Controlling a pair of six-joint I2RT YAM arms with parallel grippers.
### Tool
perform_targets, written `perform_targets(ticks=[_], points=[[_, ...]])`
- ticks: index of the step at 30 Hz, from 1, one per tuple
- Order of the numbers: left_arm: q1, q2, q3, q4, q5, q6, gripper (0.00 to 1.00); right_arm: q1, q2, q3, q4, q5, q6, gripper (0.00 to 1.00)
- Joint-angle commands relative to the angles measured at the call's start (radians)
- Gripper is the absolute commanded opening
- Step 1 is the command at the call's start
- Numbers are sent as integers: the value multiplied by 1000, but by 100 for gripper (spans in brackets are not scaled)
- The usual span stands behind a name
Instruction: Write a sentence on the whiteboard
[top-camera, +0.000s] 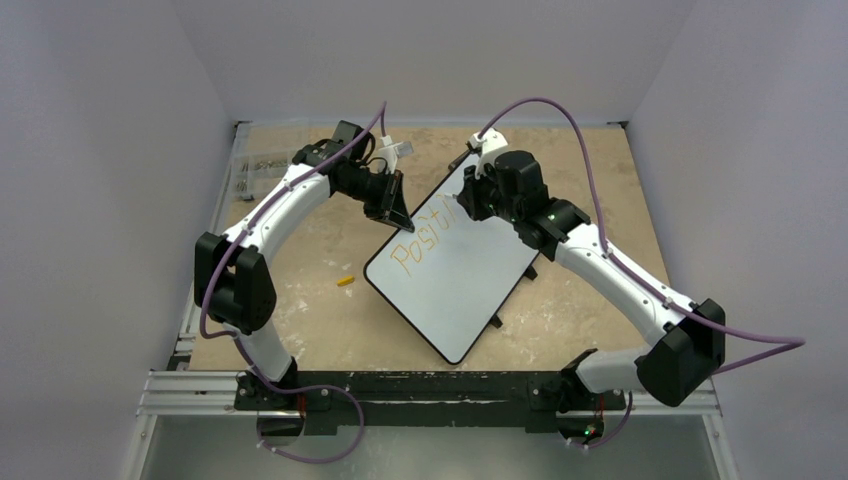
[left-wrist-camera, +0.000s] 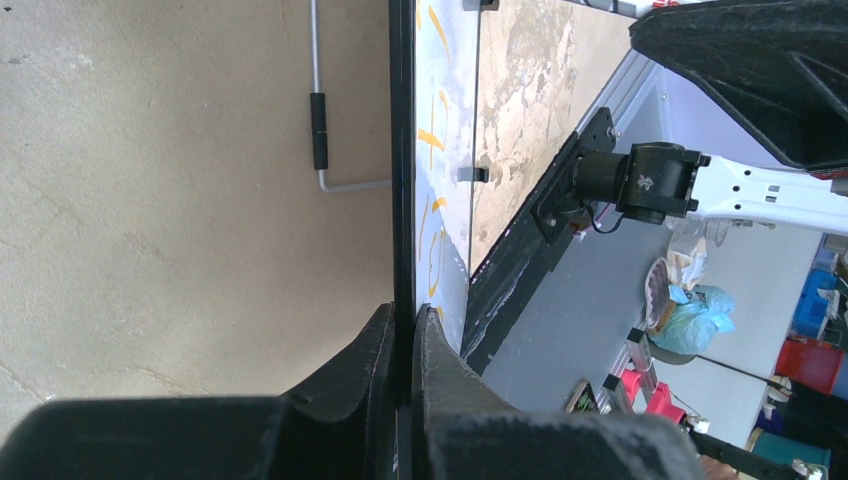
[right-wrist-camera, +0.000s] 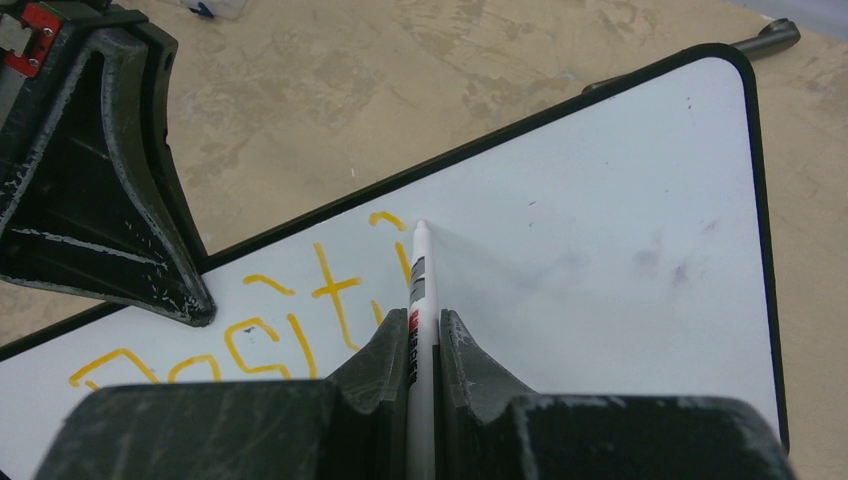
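The whiteboard (top-camera: 465, 285) stands propped at a slant, turned diagonally, on the table between the arms, black-framed. Orange-yellow lettering of the sentence (top-camera: 418, 243) runs along its upper left part, reading roughly "Positi" (right-wrist-camera: 320, 295). My left gripper (top-camera: 393, 207) is shut on the board's far left edge (left-wrist-camera: 402, 150), one finger on each face (left-wrist-camera: 402, 322). My right gripper (right-wrist-camera: 422, 328) is shut on a white marker (right-wrist-camera: 420, 280). The marker's tip rests on the board just past the last letter. In the top view the right gripper (top-camera: 468, 205) sits over the board's upper corner.
A small yellow marker cap (top-camera: 345, 281) lies on the table left of the board. A clear packet (top-camera: 255, 172) sits at the back left edge. The board's wire foot (left-wrist-camera: 320, 130) sticks out underneath. Walls close in on three sides.
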Motion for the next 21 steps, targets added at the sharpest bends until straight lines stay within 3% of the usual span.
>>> perform_targets(ticks=[1,21], points=[[-23,-44,-2,-16,-33,28,0,-5,3,39,37,-7,3,0],[-23,-47,-1,-13,-27,26,0,-9,-89,-116,-2,15,20,0]])
